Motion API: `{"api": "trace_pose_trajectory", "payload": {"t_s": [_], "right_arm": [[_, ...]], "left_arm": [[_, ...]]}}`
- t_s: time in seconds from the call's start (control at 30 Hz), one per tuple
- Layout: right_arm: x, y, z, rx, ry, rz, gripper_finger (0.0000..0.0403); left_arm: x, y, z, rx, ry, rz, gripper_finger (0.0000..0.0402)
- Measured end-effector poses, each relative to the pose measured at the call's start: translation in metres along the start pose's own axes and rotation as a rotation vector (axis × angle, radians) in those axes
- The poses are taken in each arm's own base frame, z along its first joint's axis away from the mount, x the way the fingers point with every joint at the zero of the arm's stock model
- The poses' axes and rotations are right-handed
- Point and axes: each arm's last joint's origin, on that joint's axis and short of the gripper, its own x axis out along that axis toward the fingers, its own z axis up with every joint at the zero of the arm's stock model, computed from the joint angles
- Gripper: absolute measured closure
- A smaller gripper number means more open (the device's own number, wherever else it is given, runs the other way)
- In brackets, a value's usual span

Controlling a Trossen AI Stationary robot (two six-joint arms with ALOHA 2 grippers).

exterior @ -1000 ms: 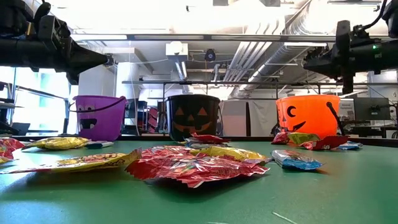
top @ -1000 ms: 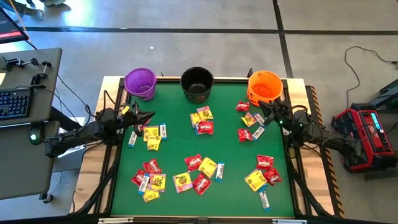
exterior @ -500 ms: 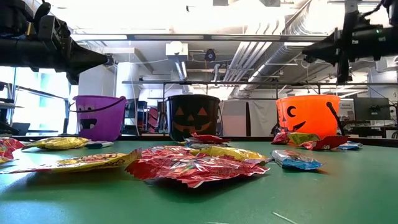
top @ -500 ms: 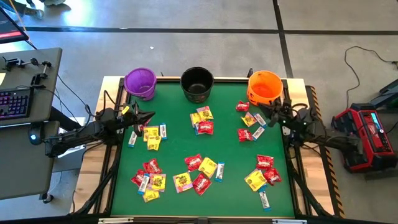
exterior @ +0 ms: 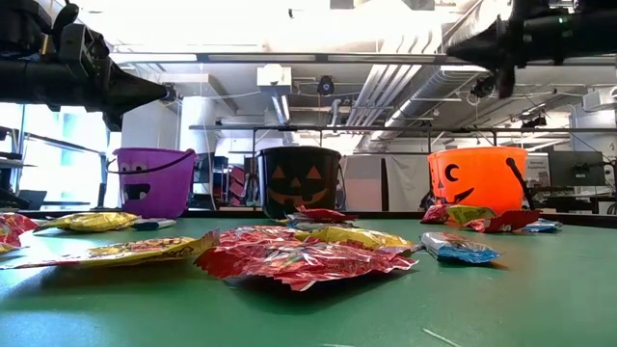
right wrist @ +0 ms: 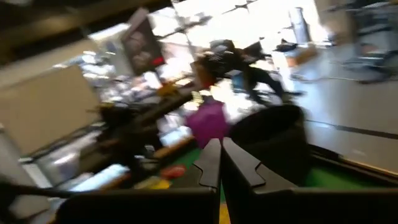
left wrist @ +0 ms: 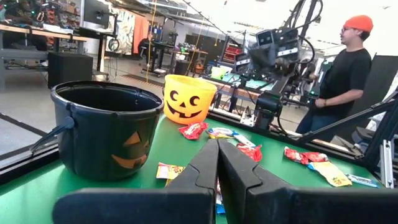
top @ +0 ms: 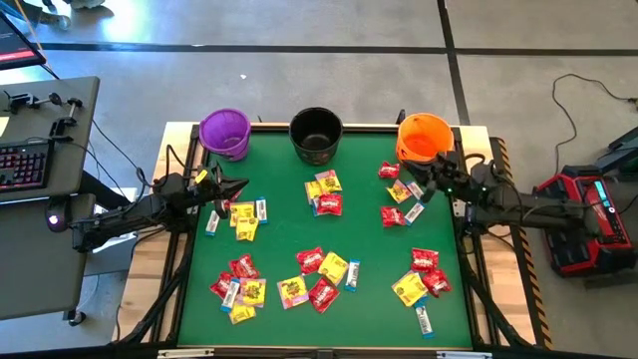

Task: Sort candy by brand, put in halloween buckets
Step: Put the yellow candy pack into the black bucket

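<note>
Three halloween buckets stand on their bases along the far edge of the green mat (top: 279, 239): purple (top: 224, 132), black (top: 316, 134) and orange (top: 424, 138). Red, yellow and white-blue candy lies flat on the mat in loose clusters (top: 242, 217), (top: 324, 192), (top: 402, 194), (top: 319, 274), (top: 421, 279). My left gripper (top: 242, 185) hovers shut at the mat's left edge near the purple bucket, its fingers (left wrist: 205, 163) empty. My right gripper (top: 419, 179) is shut and empty, high above the candy beside the orange bucket, and shows high up in the low view (exterior: 451, 48).
A desk with a keyboard (top: 25, 165) stands left of the table, and a red device (top: 588, 214) sits on the floor to the right. A person (left wrist: 339, 74) stands beyond the table. Bare mat (top: 289, 234) lies between the candy clusters.
My right gripper has risen well above the mat beside the orange bucket, has tipped slightly upward and has rolled a little. It stays shut and empty. No candy or bucket has moved.
</note>
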Motion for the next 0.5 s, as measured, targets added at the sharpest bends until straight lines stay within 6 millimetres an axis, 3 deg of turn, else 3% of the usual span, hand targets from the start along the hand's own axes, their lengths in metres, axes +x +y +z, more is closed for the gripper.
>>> {"api": "trace_pose_trajectory", "payload": {"t_s": [0.23,0.5], "right_arm": [[0.016,0.009,0.009,0.093,-0.106,0.136,0.0402],[0.055,0.017,0.007,0.080,0.133,0.106,0.0387]], "left_arm": [[0.000,0.000,0.000,0.000,0.000,0.000,0.0401],[0.000,0.000,0.000,0.000,-0.001,0.000,0.0401]]}}
